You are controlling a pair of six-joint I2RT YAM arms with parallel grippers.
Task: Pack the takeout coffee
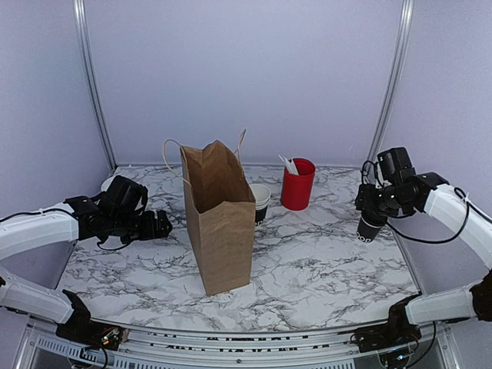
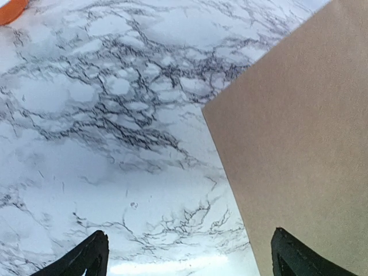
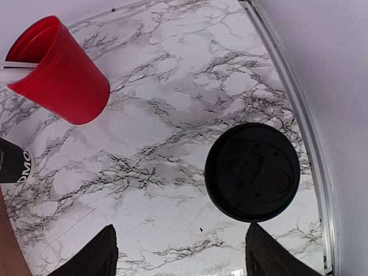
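"So, inspector, which step did you catch me at?"

"The first, by my reading: the reach for the coffee. The small black paper coffee cup with its round black plastic lid (image 3: 253,171) stood upright on the white marble-patterned tabletop (image 1: 307,261). It was close to the right-hand rail and well apart from the tall brown paper bag (image 1: 219,215). Your right gripper (image 1: 372,207) hung directly over it. The wrist view showed its fingers (image 3: 95,256) spread partway, with bare table between the tips. The lid lay just ahead of them, nearer the right-hand finger. That gripper had hold of nothing."

"And the left side?"

"Your left gripper (image 2: 190,236) was spread fully wide and empty, just beside the bag's left wall. I could not tell whether it touched. The bag stood upright with its mouth open. The red plastic cup of utensils (image 1: 297,184) and the stack of lidless black paper cups (image 1: 260,201) stood at the bag's right rear."

"What did the next move call for?"

"In my judgement, you needed to centre the jaws on the cup and drop the fingers around its wall below the lid. You then needed to close gently so the paper did not crush, and lift it level. After that came the carry to the bag, clear of the red cup, and the lowering through the mouth. Nothing was packed yet."
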